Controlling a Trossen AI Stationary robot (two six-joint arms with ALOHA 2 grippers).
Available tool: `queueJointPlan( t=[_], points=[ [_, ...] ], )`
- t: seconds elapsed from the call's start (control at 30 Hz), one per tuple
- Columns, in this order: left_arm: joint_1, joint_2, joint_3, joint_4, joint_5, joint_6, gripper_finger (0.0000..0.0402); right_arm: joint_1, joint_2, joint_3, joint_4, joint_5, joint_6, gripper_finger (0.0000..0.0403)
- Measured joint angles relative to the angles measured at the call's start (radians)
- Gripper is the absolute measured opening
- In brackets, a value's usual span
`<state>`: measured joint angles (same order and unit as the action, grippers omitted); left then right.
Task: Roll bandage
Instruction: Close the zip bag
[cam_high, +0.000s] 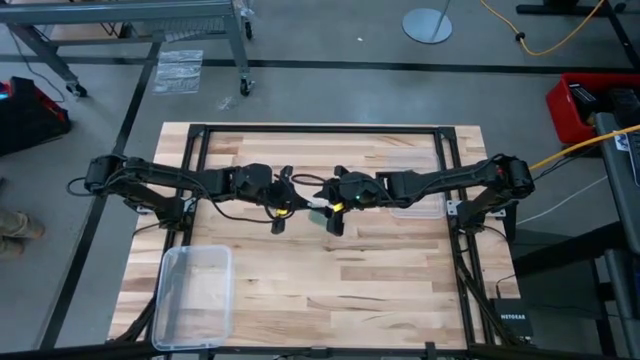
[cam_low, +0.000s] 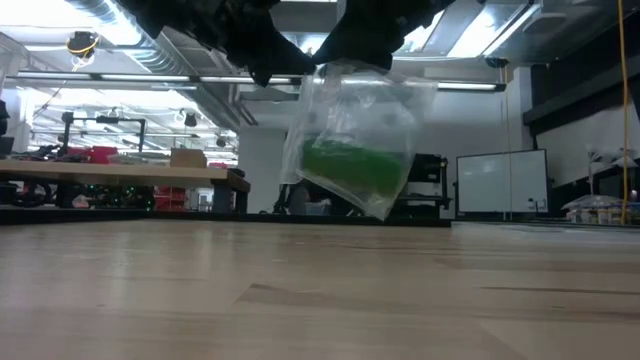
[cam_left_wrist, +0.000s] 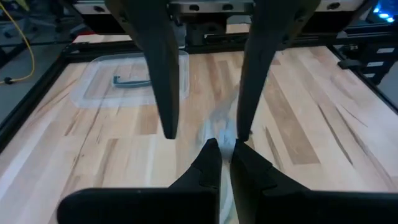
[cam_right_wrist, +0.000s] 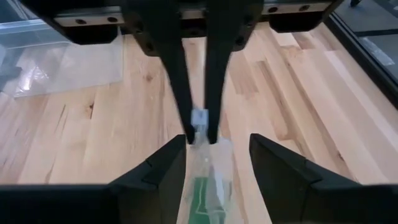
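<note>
Your left gripper (cam_high: 300, 199) is pinched shut on the top edge of a clear plastic bag (cam_low: 355, 135), holding it in the air above the middle of the wooden table (cam_high: 330, 290). The green bandage (cam_low: 355, 168) sits as a small bundle in the bottom of that bag, hanging clear of the tabletop in the low view. Your right gripper (cam_high: 330, 203) faces the left one, with its fingers spread wide on either side of the bag's top, not gripping it. An empty clear plastic box (cam_high: 195, 295) rests near the table's front left corner.
</note>
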<state>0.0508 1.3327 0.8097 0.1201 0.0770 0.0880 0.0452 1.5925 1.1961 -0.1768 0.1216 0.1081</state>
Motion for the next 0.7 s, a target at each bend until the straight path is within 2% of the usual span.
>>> queueJointPlan(
  t=[0.2,0.33,0.53,0.7],
  points=[
    [-0.01,0.0,0.0,-0.003,-0.002,0.002,0.0006,0.0,0.0,0.0,0.001,-0.002,0.0,0.0166],
    [-0.01,0.0,0.0,-0.004,-0.002,0.007,0.0006,0.0,0.0,0.0,0.001,-0.033,0.0,0.0119],
    [-0.01,0.0,0.0,-0.006,-0.002,0.007,0.001,0.0,0.0,0.0,0.001,-0.064,-0.003,0.0015],
    [-0.01,0.0,0.0,-0.006,-0.002,0.006,0.0023,0.0,0.0,0.0,0.0,-0.092,-0.008,0.0006]
  ],
)
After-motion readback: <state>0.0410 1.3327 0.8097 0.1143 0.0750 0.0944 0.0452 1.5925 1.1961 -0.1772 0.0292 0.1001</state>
